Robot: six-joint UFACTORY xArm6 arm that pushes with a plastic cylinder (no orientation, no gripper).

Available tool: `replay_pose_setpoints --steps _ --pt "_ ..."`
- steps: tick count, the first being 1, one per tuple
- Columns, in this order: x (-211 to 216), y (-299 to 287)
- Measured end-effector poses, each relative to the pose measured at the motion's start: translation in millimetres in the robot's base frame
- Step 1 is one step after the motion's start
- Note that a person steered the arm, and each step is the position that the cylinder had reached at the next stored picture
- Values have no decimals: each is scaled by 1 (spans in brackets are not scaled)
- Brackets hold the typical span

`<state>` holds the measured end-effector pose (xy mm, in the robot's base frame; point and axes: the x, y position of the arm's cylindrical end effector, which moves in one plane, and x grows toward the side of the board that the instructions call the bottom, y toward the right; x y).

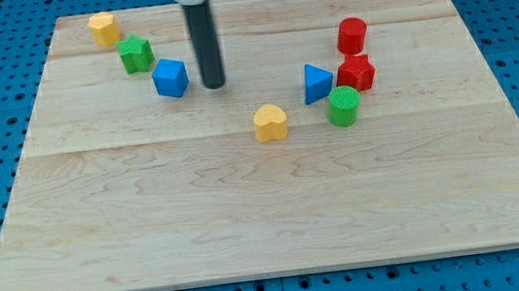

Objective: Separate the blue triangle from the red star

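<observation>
The blue triangle lies right of the board's middle, close beside the red star on its right. My tip rests on the board well to the left of the blue triangle, just right of a blue cube. The dark rod rises from the tip to the view's top.
A red cylinder stands above the red star and a green cylinder just below it. A yellow heart lies below my tip. A green star and a yellow block sit at the top left of the wooden board.
</observation>
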<state>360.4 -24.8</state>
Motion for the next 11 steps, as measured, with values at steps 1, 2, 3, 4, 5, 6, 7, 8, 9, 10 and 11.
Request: replay_pose_setpoints --steps 1,2,3,4,5,6,7,8,9,10,11 --pt "-5 31" --pt "-9 61" --pt "-9 123" --pt "-1 152" --pt "29 152" --pt "36 139" --pt "29 128" --pt "17 118" --pt "17 83" --pt "15 70" --pt "5 69"
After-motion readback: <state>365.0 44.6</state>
